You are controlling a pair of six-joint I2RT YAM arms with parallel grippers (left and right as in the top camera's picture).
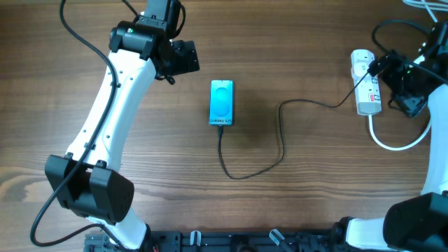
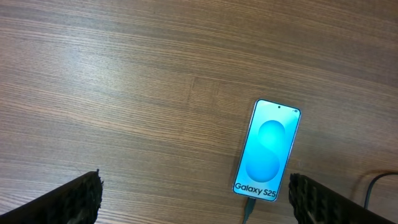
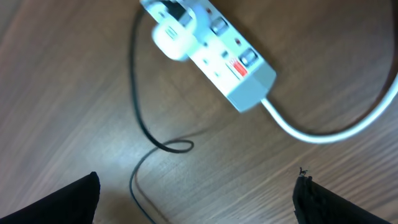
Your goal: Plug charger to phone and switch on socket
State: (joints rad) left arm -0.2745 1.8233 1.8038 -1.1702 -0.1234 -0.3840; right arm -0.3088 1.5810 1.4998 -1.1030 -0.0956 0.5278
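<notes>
The phone (image 1: 221,102) lies flat mid-table, its teal screen lit, also in the left wrist view (image 2: 268,150). The charger (image 1: 280,133), a thin black cable, loops from the phone's lower edge over to the socket (image 1: 367,87); its plug tip (image 2: 250,208) sits at the phone's bottom port. My left gripper (image 1: 183,59) hovers up-left of the phone, open (image 2: 196,199), nothing held. The socket (image 3: 217,50) is a white strip with a red mark and a white adapter in it. My right gripper (image 1: 395,85) hangs just right of it, open and empty (image 3: 197,193).
The socket's thick white lead (image 1: 395,143) curves off to the right under my right arm. The black cable (image 3: 140,124) makes a small loop left of the socket. More cables hang at the top right corner (image 1: 420,7).
</notes>
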